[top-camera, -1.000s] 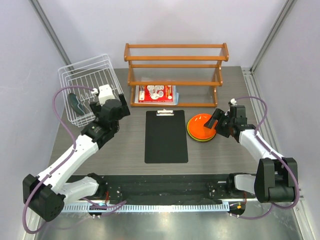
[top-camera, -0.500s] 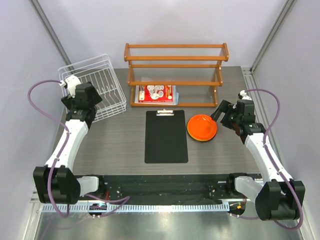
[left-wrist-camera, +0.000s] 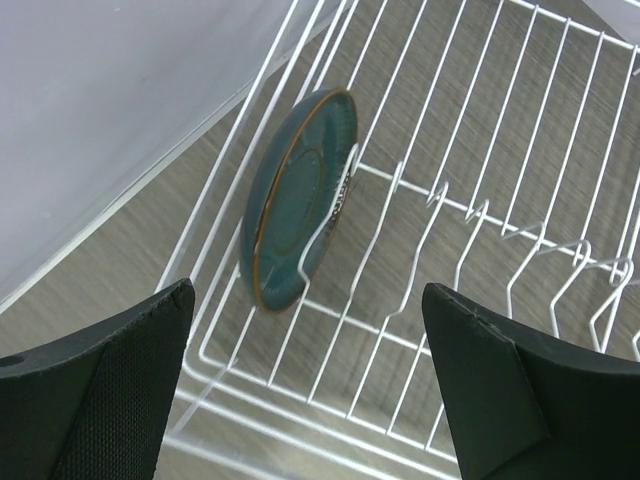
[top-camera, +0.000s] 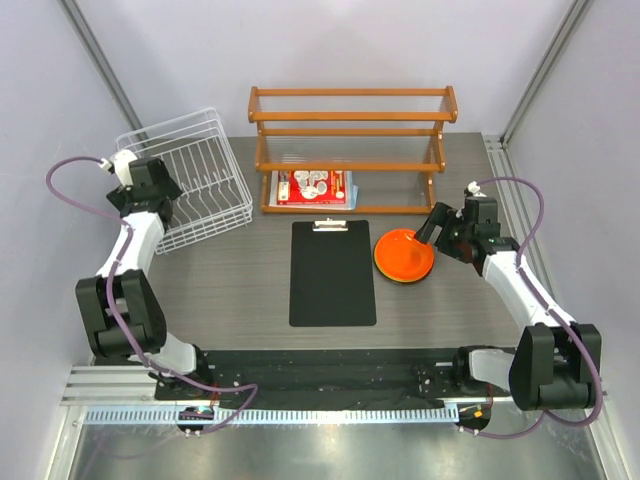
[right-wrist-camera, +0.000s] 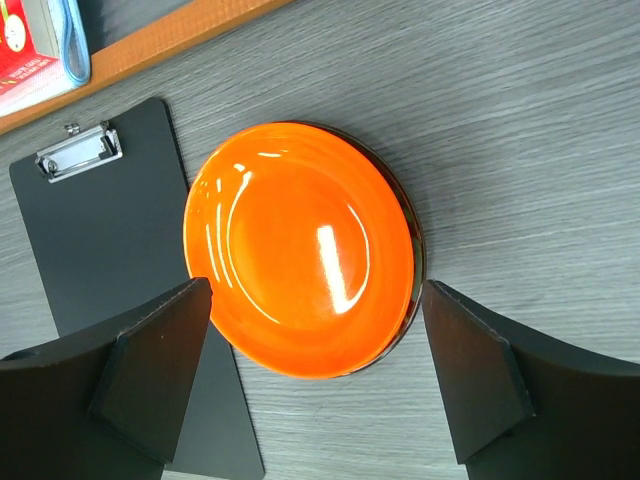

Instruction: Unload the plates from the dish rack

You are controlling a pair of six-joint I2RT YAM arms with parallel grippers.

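The teal plate (left-wrist-camera: 298,195) stands on edge in the white wire dish rack (top-camera: 205,170), leaning against one upright tine close to the rack's left wall; it is the only plate the left wrist view shows in there; the rack sits at the far left corner of the table (top-camera: 240,290); the left gripper (left-wrist-camera: 310,400) hovers above it with its fingers spread wide and nothing between them; the right gripper (right-wrist-camera: 310,385) is likewise spread and empty, poised over the orange plate (right-wrist-camera: 305,250), which lies flat near the right edge of the table, a darker rim under its right side suggesting it tops a stack; the teal plate looks like glazed ceramic, so I judge it stiff, fairly light, slick on both faces and liable to chip if knocked against the wire; the sensible hold is the upper rim, which stands free of the tines, one finger on each face, then a lift in line with the tines so it does not snag; the table is grey wood-grain laminate, flat and hard; a black clipboard (top-camera: 333,273) lies at its centre, a wooden slatted shelf (top-camera: 350,130) runs along the far edge with a red package (top-camera: 312,187) beneath it; pale walls close in on three sides
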